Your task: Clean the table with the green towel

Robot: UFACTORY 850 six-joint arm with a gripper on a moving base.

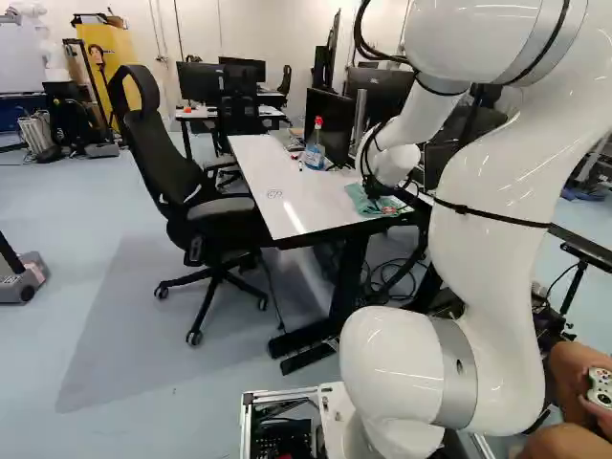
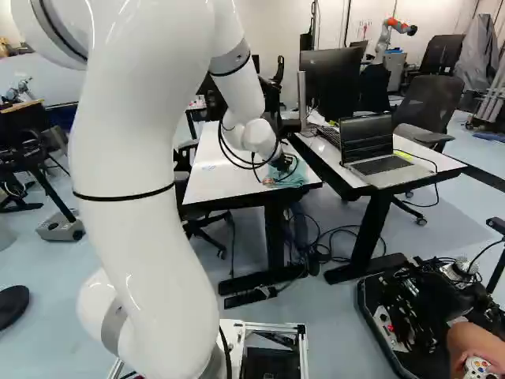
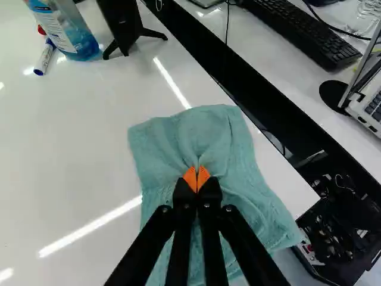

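In the left base view my gripper (image 1: 376,194) reaches down onto the green towel (image 1: 360,200) at the near right corner of the white table (image 1: 287,218). Seen from the wrist, the gripper (image 3: 197,180) has its orange tips together on a pinched fold of the towel (image 3: 205,134). Creases run out from the tips, and the cloth lies spread around and under the fingers, which hide part of it. Small dark markings (image 1: 274,194) show on the tabletop in the left base view, away from the towel.
A blue spray bottle (image 3: 68,30), a marker (image 3: 44,58) and a black stand (image 3: 128,30) are farther along the table. Across a gap, the neighbouring table holds a keyboard (image 3: 297,27) and a laptop (image 2: 371,150). An office chair (image 1: 220,215) stands against the table's left side.
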